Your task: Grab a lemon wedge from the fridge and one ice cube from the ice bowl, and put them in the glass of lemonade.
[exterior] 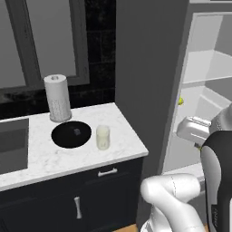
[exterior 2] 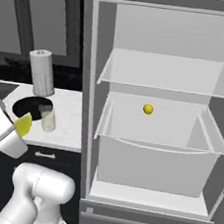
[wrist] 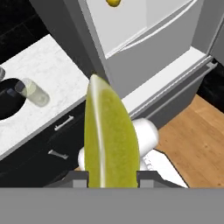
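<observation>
claw (wrist: 112, 177): closed on the lemon wedge (wrist: 109, 135), long axis pointing out past its tips | glass (exterior 2: 47, 118): on counter (exterior 2: 70, 124), by black bowl (exterior 2: 31, 105) | glass lies counter-side of claw, away from fridge (exterior 2: 158, 114) | next: carry wedge over glass rim

White paper towel roll (exterior: 57, 98) upright on my marble counter (exterior: 54, 156), at the back by the black tile wall (exterior: 102, 45). Grey sink (exterior: 12, 142) sits in the counter, left side. Dark cabinets (exterior: 97, 195) below with silver handles (exterior: 107, 171). Round yellow lemon (exterior 2: 147, 109) on a white shelf. Wood floor (wrist: 197, 140).
</observation>
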You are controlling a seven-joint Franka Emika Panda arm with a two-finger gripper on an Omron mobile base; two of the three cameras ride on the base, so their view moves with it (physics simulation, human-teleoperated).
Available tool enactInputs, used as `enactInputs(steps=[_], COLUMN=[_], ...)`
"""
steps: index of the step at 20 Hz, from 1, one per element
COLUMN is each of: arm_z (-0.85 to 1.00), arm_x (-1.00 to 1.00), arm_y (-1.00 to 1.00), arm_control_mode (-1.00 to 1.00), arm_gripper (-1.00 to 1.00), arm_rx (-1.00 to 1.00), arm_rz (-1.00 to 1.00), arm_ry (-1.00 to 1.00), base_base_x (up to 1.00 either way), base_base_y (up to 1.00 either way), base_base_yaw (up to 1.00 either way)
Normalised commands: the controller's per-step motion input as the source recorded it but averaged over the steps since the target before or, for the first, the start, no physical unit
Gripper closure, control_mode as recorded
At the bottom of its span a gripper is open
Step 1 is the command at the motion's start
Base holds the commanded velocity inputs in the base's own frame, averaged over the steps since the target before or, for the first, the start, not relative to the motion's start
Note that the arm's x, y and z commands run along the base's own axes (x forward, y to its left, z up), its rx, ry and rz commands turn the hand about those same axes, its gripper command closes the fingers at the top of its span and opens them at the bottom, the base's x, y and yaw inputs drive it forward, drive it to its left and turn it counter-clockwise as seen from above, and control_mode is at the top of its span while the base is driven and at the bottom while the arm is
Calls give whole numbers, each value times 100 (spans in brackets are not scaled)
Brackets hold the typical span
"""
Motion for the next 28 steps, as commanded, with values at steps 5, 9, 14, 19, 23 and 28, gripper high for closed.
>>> enactInputs(steps=[5,9,14,19,23,28], arm_z=[0,0,0,0,1,1], arm_x=[0,0,0,12,63,47], arm_y=[0,0,0,0,-3,-15], arm_control_mode=[100,100,100,-100,-100,-100], arm_gripper=[100,100,100,100,100,100], arm_rx=[0,0,0,0,0,0], arm_rz=[0,0,0,0,0,0], arm_ry=[0,0,0,5,26,22], base_base_x=[28,60,82,44,0,0], base_base_y=[100,76,5,0,0,0], base_base_yaw=[0,0,0,0,0,0])
